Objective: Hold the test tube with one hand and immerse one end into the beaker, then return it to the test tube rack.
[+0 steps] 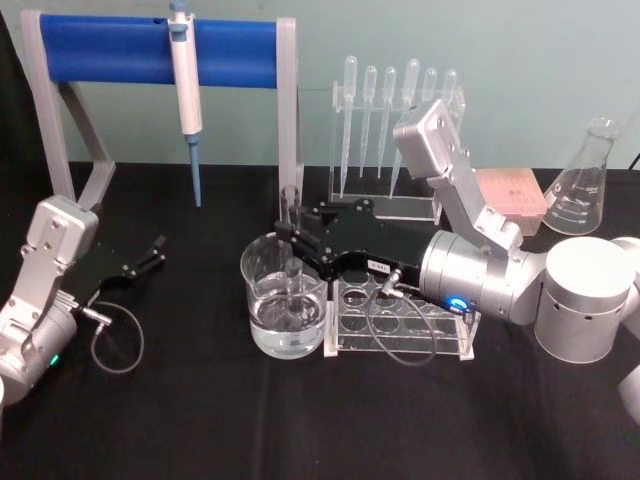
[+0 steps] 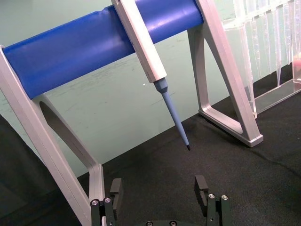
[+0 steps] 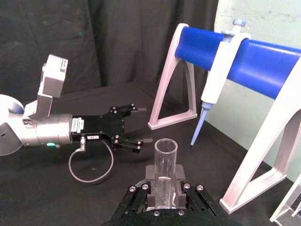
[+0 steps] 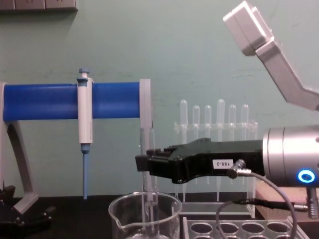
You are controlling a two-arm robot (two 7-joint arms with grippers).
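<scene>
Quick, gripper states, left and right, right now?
Left gripper: open, holding nothing.
Right gripper: shut on the long clear glass test tube, its lower end inside the wide clear glass beaker.

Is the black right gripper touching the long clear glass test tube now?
Touching. In the right wrist view, the black right gripper is shut on the long clear glass test tube, pressing both its sides with no gap.
</scene>
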